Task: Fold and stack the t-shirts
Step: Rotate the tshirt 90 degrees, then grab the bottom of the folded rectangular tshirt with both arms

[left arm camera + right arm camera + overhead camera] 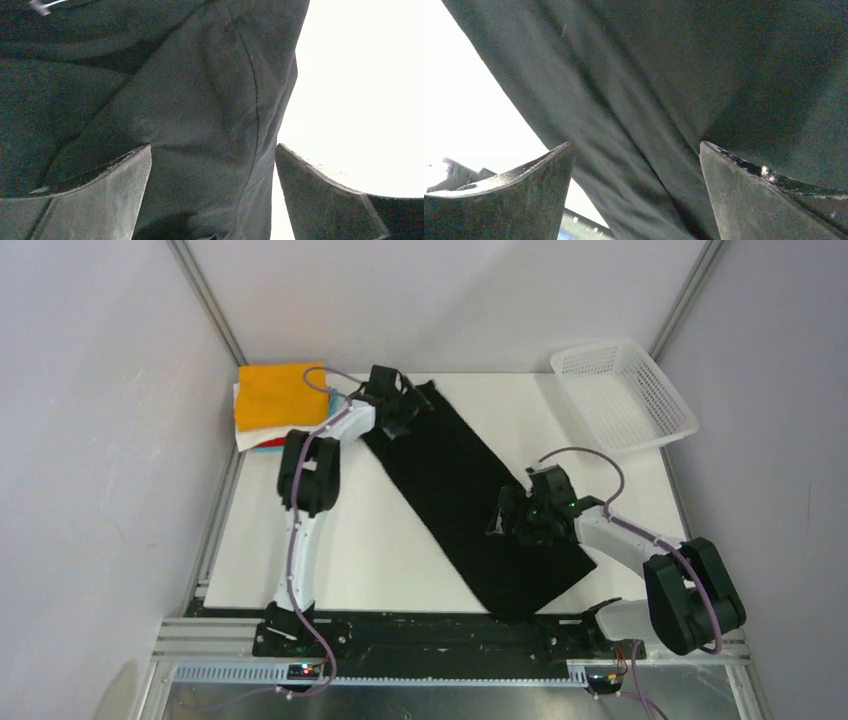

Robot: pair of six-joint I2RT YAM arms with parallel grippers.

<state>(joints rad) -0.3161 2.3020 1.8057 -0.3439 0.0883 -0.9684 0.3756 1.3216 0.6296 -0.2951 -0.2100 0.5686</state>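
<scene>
The white mesh basket (620,395) sits at the far right corner of the table (360,550), well beyond and to the right of the right gripper (503,518); all I can see in it is its own mesh floor and walls. No cloth touches it.

The black shirt (450,490) lies flat as one long strip running slantwise between the two grippers. Its far end is under the left gripper (405,410) and its near end reaches just past the right gripper towards the arm bases.

The left gripper hangs low over the far end of the strip, jaws spread wide. From its wrist camera the fingers (110,195) stand apart with dark cloth filling the gap and everything to the left. The cloth's edge runs close by the right finger, with bare table beyond it.

The right gripper is low over the near part of the strip, also spread wide. Between its fingers (754,200) the cloth shows in soft folds, with bare table off past the left finger. Neither gripper is pinching anything.

The stack (262,415) of folded shirts lies just left of the left gripper, beside that arm's forearm. The orange shirt (280,390) is on top, and white, red and light-blue edges (270,444) peep out at the near side.
</scene>
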